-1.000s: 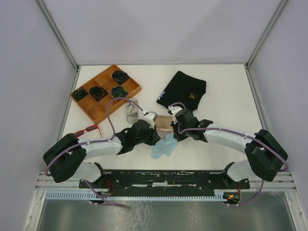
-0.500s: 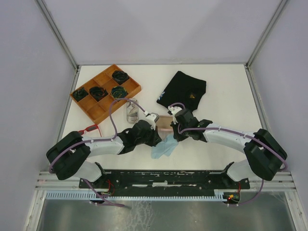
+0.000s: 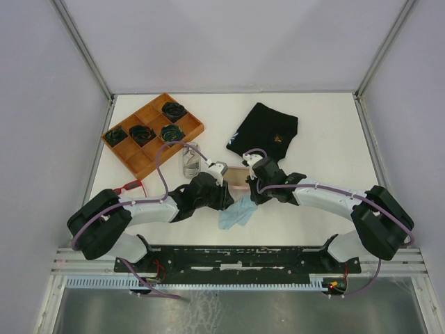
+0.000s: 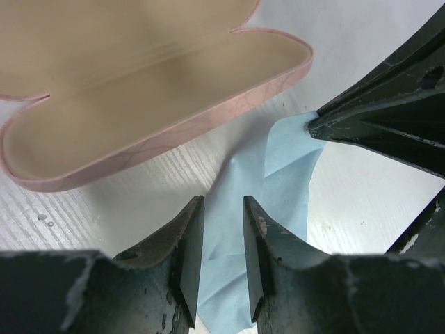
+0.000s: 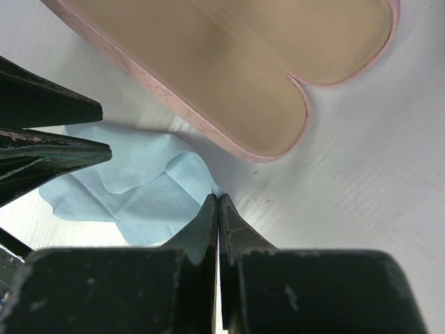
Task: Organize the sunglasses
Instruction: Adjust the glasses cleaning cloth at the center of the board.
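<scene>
The red-framed sunglasses (image 3: 127,187) lie at the table's left edge, away from both grippers. The brown-tinted pair is not in view. An open, empty pink glasses case (image 3: 238,177) (image 4: 139,125) (image 5: 229,76) lies at the table's middle. A blue cloth (image 3: 234,214) (image 4: 278,174) (image 5: 139,195) lies just in front of it. My left gripper (image 3: 227,197) (image 4: 222,203) hovers over the cloth, jaws slightly apart and empty. My right gripper (image 3: 252,195) (image 5: 218,197) is shut, pinching a corner of the cloth. Its fingers (image 4: 368,125) show in the left wrist view.
A wooden compartment tray (image 3: 142,157) holding dark items stands at the back left. A grey patterned glasses case (image 3: 191,162) lies beside it. A black cloth (image 3: 268,131) lies at the back, right of the middle.
My left arm has moved slightly down, toward the cloth. The right arm and the cloth have hardly moved.
</scene>
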`<state>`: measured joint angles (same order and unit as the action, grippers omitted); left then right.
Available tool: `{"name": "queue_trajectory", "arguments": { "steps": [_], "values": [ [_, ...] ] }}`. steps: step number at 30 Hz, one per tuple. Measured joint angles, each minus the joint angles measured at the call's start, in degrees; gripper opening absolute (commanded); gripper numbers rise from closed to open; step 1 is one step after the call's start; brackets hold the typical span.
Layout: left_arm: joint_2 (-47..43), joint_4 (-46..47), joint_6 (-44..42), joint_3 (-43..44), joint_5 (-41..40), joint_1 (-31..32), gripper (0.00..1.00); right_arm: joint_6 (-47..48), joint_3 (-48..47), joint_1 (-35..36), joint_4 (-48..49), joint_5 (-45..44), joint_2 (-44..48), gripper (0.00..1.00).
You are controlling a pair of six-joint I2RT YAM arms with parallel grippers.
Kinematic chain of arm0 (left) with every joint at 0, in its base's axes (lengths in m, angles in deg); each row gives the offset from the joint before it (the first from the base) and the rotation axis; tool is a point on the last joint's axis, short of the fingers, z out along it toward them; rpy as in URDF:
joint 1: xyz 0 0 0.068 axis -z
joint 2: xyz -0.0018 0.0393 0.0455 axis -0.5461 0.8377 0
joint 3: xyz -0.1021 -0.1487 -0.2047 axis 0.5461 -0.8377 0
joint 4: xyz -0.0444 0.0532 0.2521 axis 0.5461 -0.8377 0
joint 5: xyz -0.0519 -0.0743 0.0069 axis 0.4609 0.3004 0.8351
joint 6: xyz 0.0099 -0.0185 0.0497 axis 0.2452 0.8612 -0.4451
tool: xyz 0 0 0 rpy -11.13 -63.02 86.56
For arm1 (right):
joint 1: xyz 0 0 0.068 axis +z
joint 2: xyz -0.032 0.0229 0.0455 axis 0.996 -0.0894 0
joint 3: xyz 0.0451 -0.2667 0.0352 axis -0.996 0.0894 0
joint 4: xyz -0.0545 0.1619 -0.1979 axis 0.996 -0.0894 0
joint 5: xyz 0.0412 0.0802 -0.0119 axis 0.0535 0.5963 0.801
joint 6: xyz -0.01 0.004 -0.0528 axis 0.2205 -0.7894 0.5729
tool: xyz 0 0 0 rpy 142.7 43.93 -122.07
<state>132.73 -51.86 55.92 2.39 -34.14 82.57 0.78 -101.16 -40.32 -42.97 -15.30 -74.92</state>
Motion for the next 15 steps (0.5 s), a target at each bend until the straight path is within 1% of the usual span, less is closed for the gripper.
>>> {"name": "queue_trajectory", "arguments": {
  "steps": [8, 15],
  "values": [
    [0.0, 0.52, -0.28, -0.31, 0.63, 0.0, 0.37, -0.02, 0.0, 0.02, 0.09, 0.0, 0.0, 0.0],
    [-0.98, 0.09, -2.93, -1.33, 2.49, 0.0, 0.37, -0.11, 0.0, 0.02, 0.07, -0.13, 0.0, 0.0]
  ]
}}
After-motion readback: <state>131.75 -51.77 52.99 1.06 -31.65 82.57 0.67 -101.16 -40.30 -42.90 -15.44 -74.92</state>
